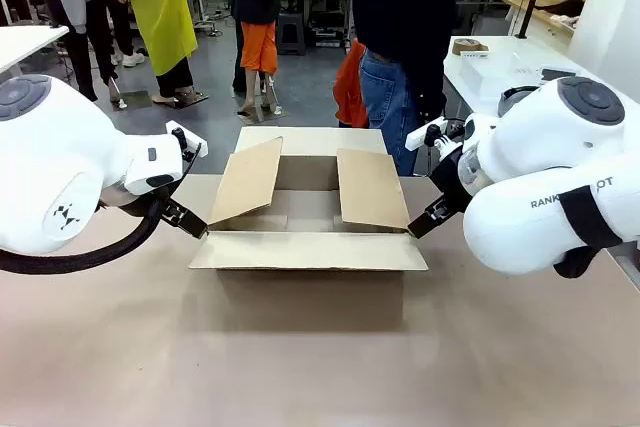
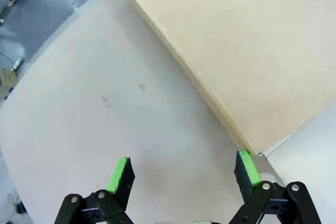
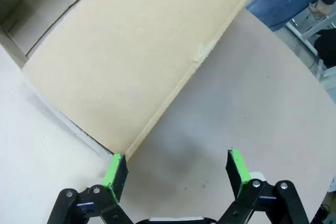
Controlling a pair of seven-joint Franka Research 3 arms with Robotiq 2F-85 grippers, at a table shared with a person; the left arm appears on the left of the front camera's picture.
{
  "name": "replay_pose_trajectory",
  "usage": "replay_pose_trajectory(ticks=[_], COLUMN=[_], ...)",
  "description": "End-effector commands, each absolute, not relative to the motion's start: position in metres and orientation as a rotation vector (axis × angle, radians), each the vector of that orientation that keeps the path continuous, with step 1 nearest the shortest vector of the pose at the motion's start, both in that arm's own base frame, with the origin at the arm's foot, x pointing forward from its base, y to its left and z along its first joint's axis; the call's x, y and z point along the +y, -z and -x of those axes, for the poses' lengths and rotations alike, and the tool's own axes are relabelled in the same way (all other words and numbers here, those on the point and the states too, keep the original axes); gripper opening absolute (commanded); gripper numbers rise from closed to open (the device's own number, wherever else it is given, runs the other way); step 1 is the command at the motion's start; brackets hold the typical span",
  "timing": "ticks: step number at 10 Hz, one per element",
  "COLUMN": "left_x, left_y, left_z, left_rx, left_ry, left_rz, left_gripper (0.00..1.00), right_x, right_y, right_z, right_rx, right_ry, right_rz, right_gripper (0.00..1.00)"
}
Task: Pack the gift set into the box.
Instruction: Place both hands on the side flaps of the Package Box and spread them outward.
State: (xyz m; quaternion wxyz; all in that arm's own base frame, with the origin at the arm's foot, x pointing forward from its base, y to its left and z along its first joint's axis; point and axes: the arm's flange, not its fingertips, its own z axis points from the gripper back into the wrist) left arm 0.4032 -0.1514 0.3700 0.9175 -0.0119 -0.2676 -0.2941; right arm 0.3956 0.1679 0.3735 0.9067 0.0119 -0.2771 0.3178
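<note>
- The table (image 1: 300,377) carries the box (image 1: 305,299) at its middle, towards the far edge, with bare surface between the box and the near edge.
- The near flap (image 1: 308,250) is folded outwards and lies roughly level, which leaves the front of the opening unobstructed.
- The left gripper (image 1: 195,225) sits low at the near left corner of the box. In the left wrist view the left gripper (image 2: 184,174) is spread wide and holds nothing. One of its pads (image 2: 245,166) is at the corner of the left side flap (image 2: 236,51); whether it touches cannot be told.
- The right gripper (image 1: 425,219) mirrors this at the near right corner. In the right wrist view the right gripper (image 3: 176,174) is likewise spread wide and empty, with one pad (image 3: 114,174) at the corner of the right side flap (image 3: 131,61).
- Both side flaps, left (image 1: 248,179) and right (image 1: 370,187), stand half raised and lean in over the opening. Judgement: the grippers are placed at the corners to press these flaps outwards and keep the mouth wide for the gift set.
- The visible strip of box floor between the side flaps is bare, so packing is judged not yet done.
- The far flap (image 1: 310,140) is turned outwards towards the far edge.
- A person (image 1: 400,47) stands just beyond the far edge, behind the box.
</note>
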Motion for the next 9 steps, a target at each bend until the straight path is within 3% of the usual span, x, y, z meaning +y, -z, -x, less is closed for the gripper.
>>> replay_pose_trajectory(ticks=[1, 9], left_x=[-0.1514, -0.1514], left_y=[-0.3701, -0.3701], left_z=[-0.4031, -0.4031], left_rx=[-0.551, -0.551], left_ry=[0.605, 0.605], left_rz=[0.024, 0.024], left_gripper=[1.00, 1.00], right_x=[0.1679, 0.1679], right_y=[-0.3735, -0.3735], right_z=[-0.3956, -0.3956], right_rx=[-0.572, -0.572], right_ry=[-0.656, -0.656], right_rz=[-0.025, -0.025], right_gripper=[1.00, 1.00])
